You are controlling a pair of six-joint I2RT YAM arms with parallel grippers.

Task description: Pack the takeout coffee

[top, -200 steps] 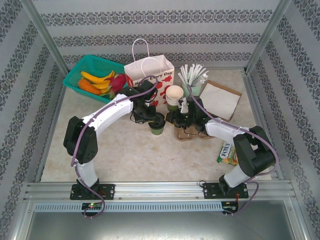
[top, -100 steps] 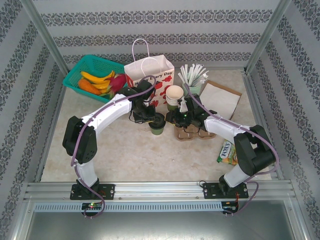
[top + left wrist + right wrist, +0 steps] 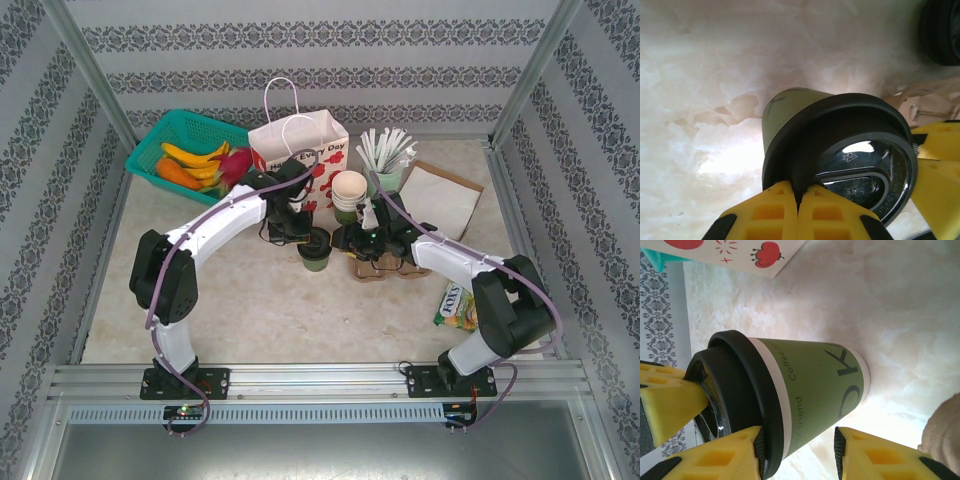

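Observation:
The takeout coffee (image 3: 316, 260) is a dark green paper cup with a black lid, standing on the table just left of the brown pulp carrier tray (image 3: 385, 266). My left gripper (image 3: 302, 236) is shut on the lid's rim (image 3: 790, 165), its fingertips pinched together at the left gripper (image 3: 799, 192). My right gripper (image 3: 345, 240) is at the cup's right side. In the right wrist view the right gripper (image 3: 797, 440) is open, one pad against the lid (image 3: 740, 400), the other clear of the green wall (image 3: 815, 385). The tray edge (image 3: 946, 432) is beside it.
A white paper bag with red print (image 3: 300, 150) stands behind the cup. Stacked pale cups (image 3: 349, 190), a mint cup of straws (image 3: 385, 165) and a flat brown paper (image 3: 440, 195) lie behind the tray. A teal fruit basket (image 3: 185, 150) is back left, a snack packet (image 3: 455, 305) near right.
The right gripper's jaws have spread apart beside the cup. The left gripper keeps its pinch on the lid, and the cup stays where it was.

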